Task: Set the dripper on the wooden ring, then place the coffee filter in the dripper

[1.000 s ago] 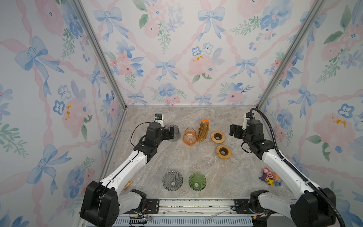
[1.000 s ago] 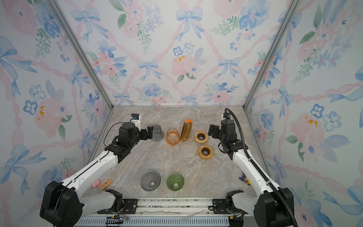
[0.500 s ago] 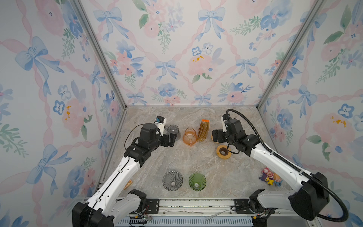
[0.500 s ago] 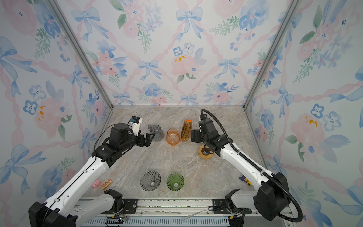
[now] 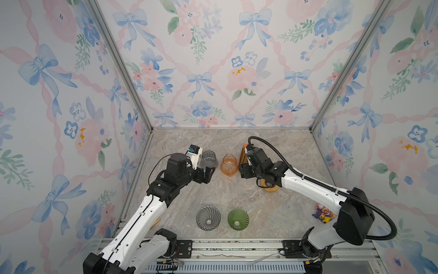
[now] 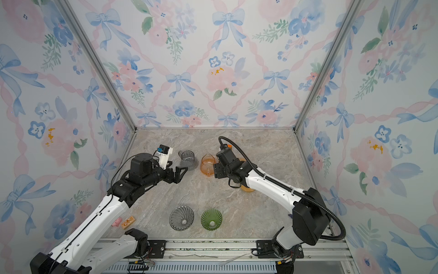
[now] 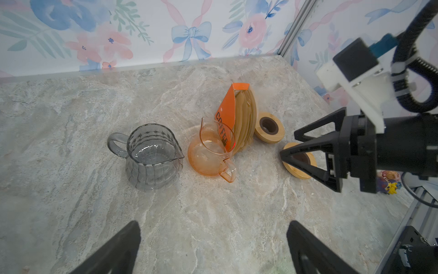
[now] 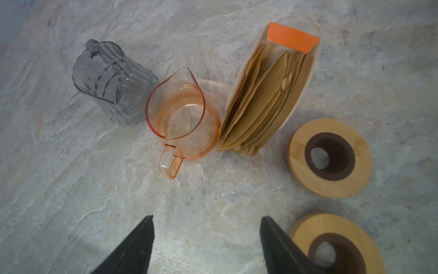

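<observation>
The coffee filter pack (image 8: 267,99) stands upright at the back of the table, an orange sleeve holding several brown paper filters. In a top view the pack (image 5: 242,154) is mostly hidden behind my right wrist. A grey dripper (image 5: 208,217) and a green dripper (image 5: 238,219) sit empty near the front edge. My right gripper (image 8: 206,218) hovers open just in front of the pack and the orange glass server (image 8: 182,113), holding nothing. My left gripper (image 7: 213,227) is open and empty, in front of the grey glass server (image 7: 151,156).
Two wooden rings (image 8: 330,157) (image 8: 336,244) lie right of the filter pack, under my right arm. Small toys (image 5: 323,213) sit at the right edge. A wooden block (image 6: 128,221) lies at the front left. Patterned walls close in three sides.
My right arm swung left from the wooden rings to the filter pack and orange server, its jaws narrowing a little. My left gripper drew back slightly from the grey server.
</observation>
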### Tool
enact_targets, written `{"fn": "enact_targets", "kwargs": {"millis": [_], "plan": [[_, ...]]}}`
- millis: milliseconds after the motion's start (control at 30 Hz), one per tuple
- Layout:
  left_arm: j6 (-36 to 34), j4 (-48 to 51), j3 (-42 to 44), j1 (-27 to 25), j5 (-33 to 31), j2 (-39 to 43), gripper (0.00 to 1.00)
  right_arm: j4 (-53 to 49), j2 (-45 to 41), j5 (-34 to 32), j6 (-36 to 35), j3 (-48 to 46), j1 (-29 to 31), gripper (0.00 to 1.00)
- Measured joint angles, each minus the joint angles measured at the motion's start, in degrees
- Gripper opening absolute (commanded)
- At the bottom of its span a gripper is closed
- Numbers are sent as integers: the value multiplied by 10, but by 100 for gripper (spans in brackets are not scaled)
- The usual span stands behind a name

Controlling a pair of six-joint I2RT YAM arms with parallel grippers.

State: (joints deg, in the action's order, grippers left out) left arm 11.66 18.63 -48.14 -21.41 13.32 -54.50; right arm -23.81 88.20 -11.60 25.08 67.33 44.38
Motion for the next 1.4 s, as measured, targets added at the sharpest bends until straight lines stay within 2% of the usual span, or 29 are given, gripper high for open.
{"fn": "enact_targets", "kwargs": {"millis": [633,1100,1400], "plan": [[-1,14,24,0,-10,127,98,13,127,-10,74,63,49,53],[-7,15,24,0,-8,118,98,12,198,-37,111,114,49,47],[-7,17,24,1,-8,115,98,13,228,-52,120,140,49,39]]}}
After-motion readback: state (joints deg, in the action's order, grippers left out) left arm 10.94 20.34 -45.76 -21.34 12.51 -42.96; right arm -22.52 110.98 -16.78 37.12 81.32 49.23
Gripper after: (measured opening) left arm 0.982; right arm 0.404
